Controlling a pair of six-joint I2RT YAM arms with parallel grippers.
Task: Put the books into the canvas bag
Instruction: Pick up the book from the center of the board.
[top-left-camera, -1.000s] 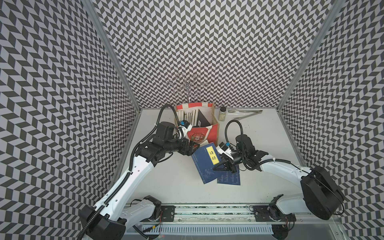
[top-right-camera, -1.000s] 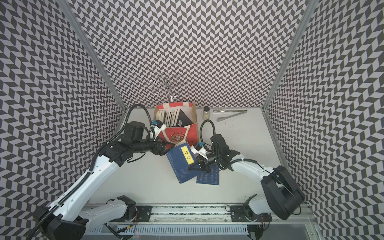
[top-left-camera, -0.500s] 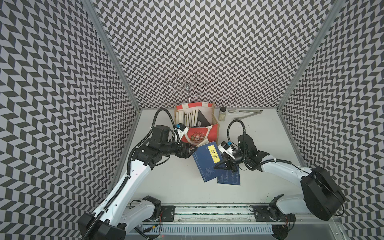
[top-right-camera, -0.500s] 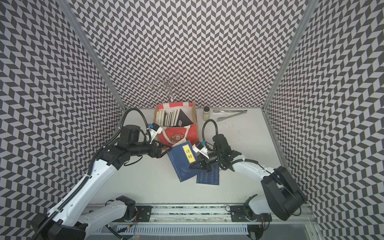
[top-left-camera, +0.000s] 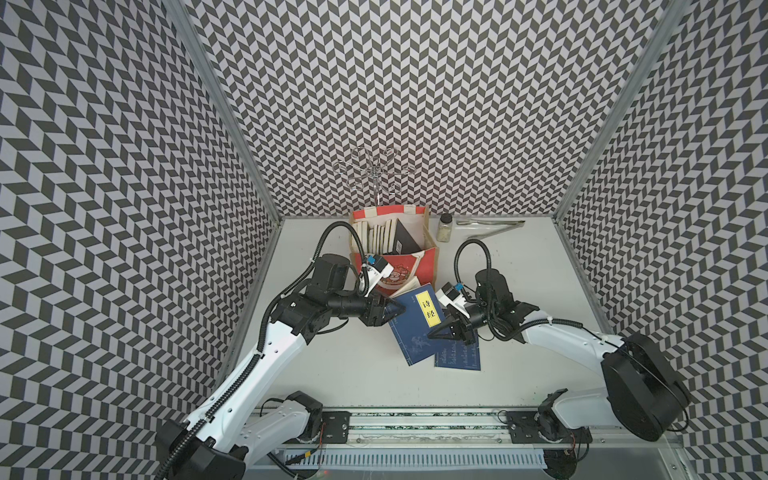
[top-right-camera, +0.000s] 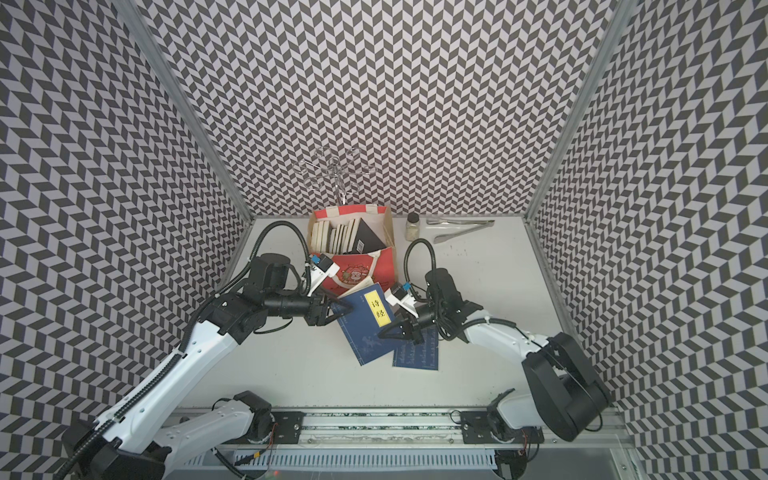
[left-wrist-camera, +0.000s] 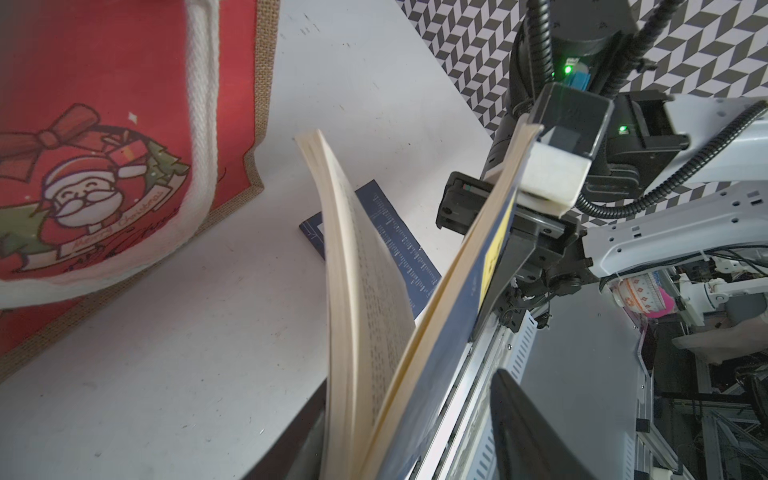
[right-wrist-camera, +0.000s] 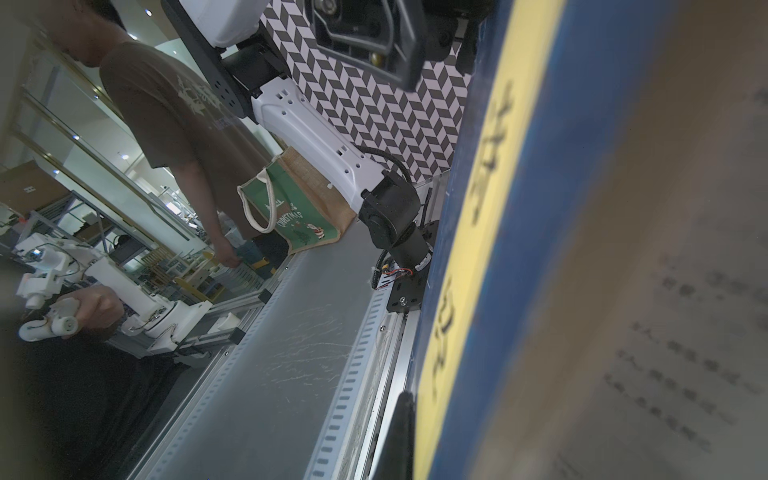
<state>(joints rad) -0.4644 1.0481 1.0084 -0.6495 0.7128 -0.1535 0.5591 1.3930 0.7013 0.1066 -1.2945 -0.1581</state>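
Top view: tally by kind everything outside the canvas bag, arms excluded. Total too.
Navy books: 2 (raised book, flat book)
Jar: 1
Tongs: 1
Wire stand: 1
Total: 5

Navy book (top-left-camera: 409, 328), apparently lifted, before red canvas bag (top-left-camera: 428, 266)

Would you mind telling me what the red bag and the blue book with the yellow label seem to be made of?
Canvas bag: looks like woven cloth, matte red printed panel, coarse tan jute-like edging, braided white rope handle. Blue book: paper, thin matte navy cover; its cream pages bend and fan apart.
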